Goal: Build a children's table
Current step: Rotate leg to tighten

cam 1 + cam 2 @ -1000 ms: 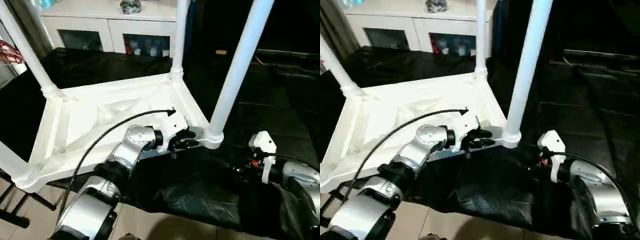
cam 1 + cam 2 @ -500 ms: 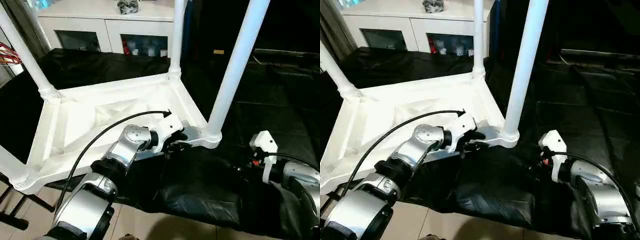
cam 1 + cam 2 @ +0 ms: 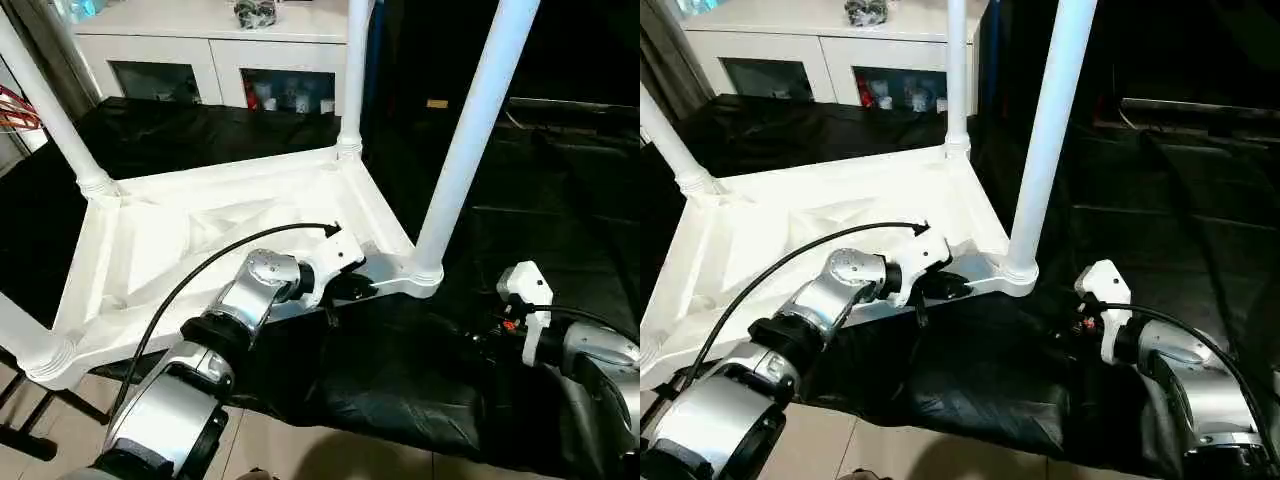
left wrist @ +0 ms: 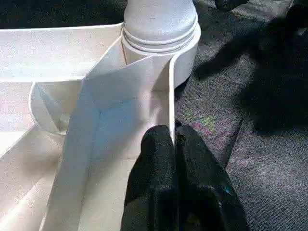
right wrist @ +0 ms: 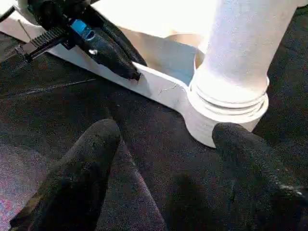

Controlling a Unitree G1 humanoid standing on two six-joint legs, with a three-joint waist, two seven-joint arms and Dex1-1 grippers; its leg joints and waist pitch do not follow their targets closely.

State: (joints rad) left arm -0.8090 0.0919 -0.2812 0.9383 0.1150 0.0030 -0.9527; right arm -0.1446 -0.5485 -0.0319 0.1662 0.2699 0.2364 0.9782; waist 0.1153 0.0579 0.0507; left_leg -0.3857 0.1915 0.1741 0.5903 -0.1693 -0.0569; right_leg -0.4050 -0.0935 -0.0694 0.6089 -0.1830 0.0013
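Cabinet: a white cabinet [image 3: 215, 45] stood at the back, behind the work. Its two glazed openings held small coloured things, too dim to name. Some small object sat on its top.

Table position: the children's table [image 3: 190, 250] lay upside down on a black cloth [image 3: 400, 390], its top flat against the cloth and its legs pointing up. The near long side ran in front of the robot, and the near left corner hung past the cloth's edge over the tiled floor [image 3: 300, 450].

Left gripper: the left gripper [image 4: 173, 139] was pinching the raised rim [image 4: 171, 96] of the table top. Its two black fingers [image 4: 154, 159] were pressed together on the thin white wall, one inside the tray and one outside. The grip sat just beside the near right corner socket [image 3: 1018, 275].

Right gripper: the right gripper [image 5: 163, 139] stood spread wide, with nothing between its fingers. It was low over the black cloth, just in front of that same corner socket and apart from it.

Legs: four long white round legs were seated in the corner sockets. The near right leg [image 3: 475, 130] rose steeply between the two arms. The far right leg [image 3: 355, 70] stood by the cabinet. The far left leg [image 3: 50, 110] leaned outward. The near left leg [image 3: 20, 335] ran out past the picture's edge.

Table look: plain white plastic, with diagonal ribs moulded across the underside. Each socket had a ringed collar where its leg went in.
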